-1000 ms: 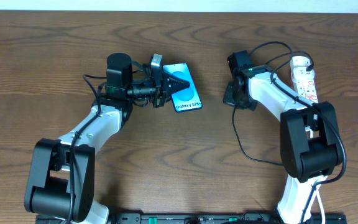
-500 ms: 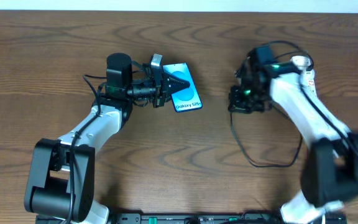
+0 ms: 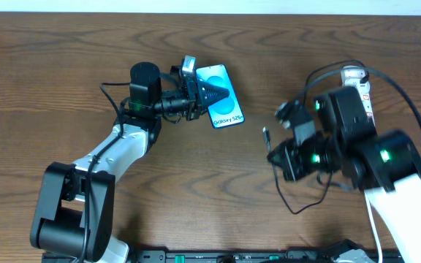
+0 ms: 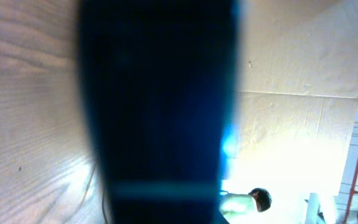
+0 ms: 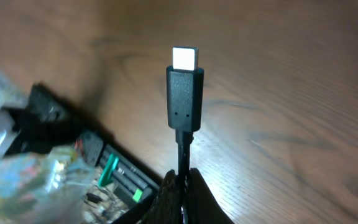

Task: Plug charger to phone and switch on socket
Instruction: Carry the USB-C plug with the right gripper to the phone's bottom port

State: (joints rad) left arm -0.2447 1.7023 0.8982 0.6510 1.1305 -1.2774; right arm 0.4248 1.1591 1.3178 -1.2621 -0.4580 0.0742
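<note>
Across the wooden surface (image 3: pixel 64 58), your right gripper (image 5: pixel 182 183) pinches the charger (image 5: pixel 184 99) behind its plug; left gripper (image 3: pixel 212 93) clamps the phone (image 3: pixel 226 114). Square the plug to its port, advancing slowly.

The phone (image 3: pixel 222 109) lies left of the charger (image 3: pixel 265 135) (socket (image 3: pixel 355 74) farther right).

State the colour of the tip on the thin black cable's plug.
Silvery white metal tip above the black plug housing; right wrist view.
</note>
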